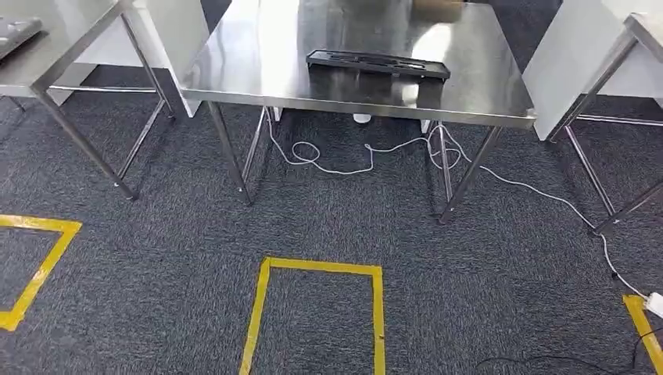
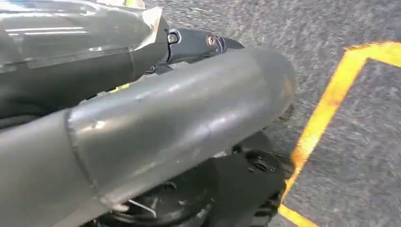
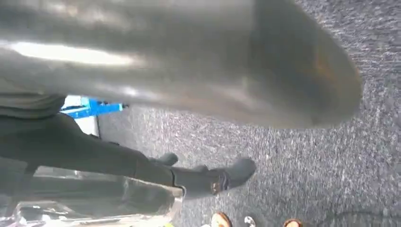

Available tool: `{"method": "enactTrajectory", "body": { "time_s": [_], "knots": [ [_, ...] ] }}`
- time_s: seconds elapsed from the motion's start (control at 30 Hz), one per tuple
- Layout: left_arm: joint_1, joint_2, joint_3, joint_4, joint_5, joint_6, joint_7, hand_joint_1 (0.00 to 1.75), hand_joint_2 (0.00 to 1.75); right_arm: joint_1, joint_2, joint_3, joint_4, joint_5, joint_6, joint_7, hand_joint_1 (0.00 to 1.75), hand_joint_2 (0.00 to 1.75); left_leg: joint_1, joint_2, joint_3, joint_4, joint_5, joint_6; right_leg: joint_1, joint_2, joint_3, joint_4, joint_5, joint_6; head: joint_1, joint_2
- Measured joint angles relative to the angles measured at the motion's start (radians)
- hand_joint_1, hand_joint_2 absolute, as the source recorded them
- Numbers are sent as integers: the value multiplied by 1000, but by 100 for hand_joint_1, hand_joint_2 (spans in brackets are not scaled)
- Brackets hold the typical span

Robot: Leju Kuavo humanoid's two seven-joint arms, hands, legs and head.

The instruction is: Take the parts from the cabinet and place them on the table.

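Observation:
A long black tray [image 1: 377,64] lies near the front edge of the steel table [image 1: 258,70] ahead of me in the head view. In the left wrist view my left hand [image 2: 179,123] hangs over the carpet. Its dark fingers [image 2: 198,42] are empty. My right hand [image 3: 189,61] also hangs low, and its dark fingers [image 3: 198,177] are empty too.
Steel side tables stand at the left [image 1: 47,55] and right [image 1: 641,31]. A white cable [image 1: 344,164] trails on the grey carpet under the table toward a plug [image 1: 653,303]. Yellow tape squares [image 1: 320,269] mark the floor in front of me.

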Motion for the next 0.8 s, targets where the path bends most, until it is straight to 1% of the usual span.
{"method": "enactTrajectory", "body": {
  "time_s": [0.03,0.07,0.1,0.13,0.17,0.2,0.23,0.27,0.3,0.33,0.37,0.4,0.43,0.47,0.5,0.53,0.57,0.6,0.63,0.67,0.7,0.73,0.77,0.8],
  "knots": [
    [0,0,-1,0,-3,1,1,0,0,1,1,-3,0,-5,0,0,0,0,-6,1,-7,-3,9,13,-3,0,-4,-4,11,10,0,0],
    [1,0,-2,1,-6,3,2,0,0,3,2,-9,3,-11,0,0,0,0,0,7,-23,-16,29,32,1,1,-20,4,6,13,0,0],
    [-1,-1,-3,1,-7,3,2,0,0,2,0,-13,3,-11,-1,0,0,0,-5,12,-37,-15,41,41,-2,5,-33,33,-34,3,-2,0],
    [0,-1,-3,1,-7,3,2,0,0,2,2,-16,3,-12,0,0,0,0,-7,15,-52,-15,54,55,-2,7,-52,84,-90,-12,5,0],
    [1,-1,-4,1,-7,3,3,0,0,3,3,-19,3,-13,-1,0,0,0,-10,16,-68,-15,68,55,-3,7,-76,160,-150,-23,6,0],
    [1,0,-4,1,-7,4,3,0,0,4,3,-21,3,-14,0,0,0,0,-12,16,-85,-14,80,57,-3,8,-91,230,-188,-25,5,0],
    [1,0,-4,1,-7,4,3,0,0,5,2,-22,4,-14,-1,0,0,0,-13,18,-102,-14,95,55,-3,9,-97,289,-200,-17,9,0],
    [1,0,-5,1,-7,3,3,0,0,5,1,-24,4,-14,-1,0,0,0,-14,19,-121,-13,108,54,-4,11,-86,309,-185,-7,9,0],
    [1,0,-5,1,-7,3,3,0,0,5,1,-25,4,-14,0,0,0,0,-14,20,-139,-12,122,51,-4,12,-57,292,-155,7,11,0],
    [1,0,-5,1,-7,3,3,0,0,5,0,-25,4,-14,-1,0,0,0,-13,20,-157,-11,135,47,-4,12,-12,241,-124,19,10,0],
    [1,-1,-5,1,-8,3,3,0,0,4,-1,-26,4,-14,-2,0,0,0,-13,19,-166,-8,149,42,-5,12,57,153,-106,24,11,0],
    [0,-1,-6,1,-10,2,3,0,0,1,0,-26,4,-17,-4,-2,0,0,-14,19,-178,-2,158,36,-6,12,130,61,-120,18,11,0],
    [0,-1,-7,1,-14,0,4,0,0,-1,0,-27,3,-21,-10,-7,0,0,-22,20,-191,9,166,30,3,13,201,-46,-140,12,16,0],
    [1,0,-7,1,-20,0,5,0,0,1,0,-29,4,-23,-16,-13,0,0,-22,21,-197,9,182,25,4,19,193,-58,-152,9,11,0],
    [1,0,-7,1,-23,0,5,0,0,2,1,-34,4,-27,-25,-15,0,0,-21,21,-199,7,194,25,5,19,177,-52,-144,9,10,0],
    [1,1,-8,1,-29,0,6,0,0,2,1,-39,4,-30,-33,-15,0,0,-20,20,-202,6,205,21,9,19,169,-41,-140,6,10,0],
    [4,3,-8,1,-30,-2,8,0,0,3,2,-45,6,-36,-39,-11,0,0,-16,18,-211,7,200,14,-8,17,163,-43,-129,-7,9,0],
    [4,6,-10,1,-34,-4,8,0,0,2,2,-49,6,-40,-42,-8,0,0,-11,14,-218,31,160,7,-12,10,155,-41,-120,-17,5,0],
    [5,7,-13,1,-41,-6,9,0,0,4,0,-54,6,-45,-48,-4,0,0,-9,14,-234,84,97,3,-11,8,145,-41,-110,-35,5,0],
    [6,8,-19,1,-44,-9,9,0,0,6,-1,-59,6,-49,-54,0,0,0,-7,12,-255,164,31,0,-6,4,133,-40,-99,-47,3,0],
    [6,10,-25,1,-51,-15,9,0,0,6,-2,-65,6,-56,-56,4,0,0,-6,12,-273,243,-17,-4,-3,2,119,-40,-88,-50,3,0],
    [6,10,-29,1,-59,-19,9,0,0,6,-1,-71,6,-62,-57,8,0,0,-5,12,-284,311,-42,-7,1,1,102,-39,-75,-51,3,0],
    [6,11,-34,1,-67,-25,9,0,0,7,0,-76,6,-67,-58,9,0,0,-2,12,-275,342,-33,-8,3,1,85,-38,-64,-49,3,0],
    [6,12,-39,1,-75,-29,9,0,0,8,1,-82,6,-72,-60,9,0,0,0,12,-248,329,-4,-8,4,1,70,-36,-52,-47,3,0]
  ]
}}
